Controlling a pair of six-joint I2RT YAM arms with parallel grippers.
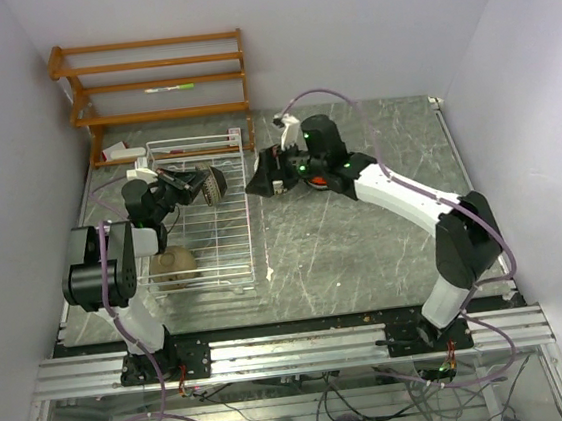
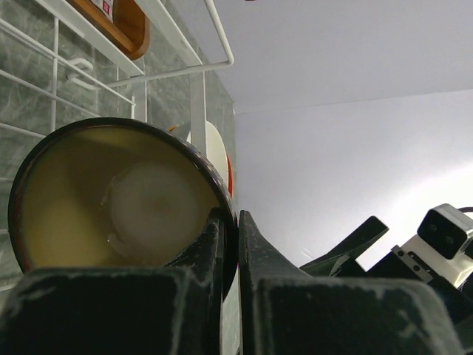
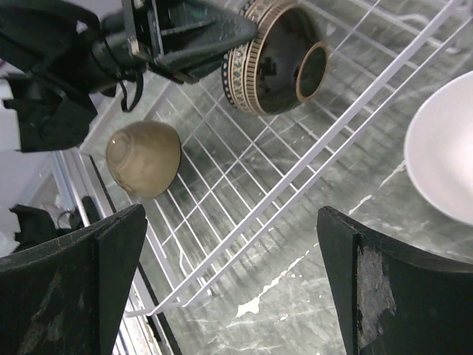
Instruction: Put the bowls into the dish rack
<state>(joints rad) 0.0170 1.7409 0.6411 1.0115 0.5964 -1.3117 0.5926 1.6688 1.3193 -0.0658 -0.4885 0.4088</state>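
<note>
- The step in hand, as I judge it, is passing the black-brown bowl (image 1: 215, 185) from the left hand to the right over the dish rack (image 1: 210, 248). The bowl hangs tipped on its side over the rack's far half and seems clear of the wires.
- The left hand (image 2: 229, 244) pinches the bowl's rim, one finger inside and one outside.
- The next move likely calls for the right hand to grip the bowl and then the left to release it, well away from the tan bowl (image 3: 144, 157) lying at the rack's near end.
- The right hand (image 3: 230, 222) is spread and empty, above the surface (image 1: 366, 252) just outside the rack's side rail.
- A white bowl (image 3: 443, 140) sits on the surface beside that rail.
- A wooden shelf (image 1: 157, 83) stands behind the rack.
- The two hands are near each other and could clash.
</note>
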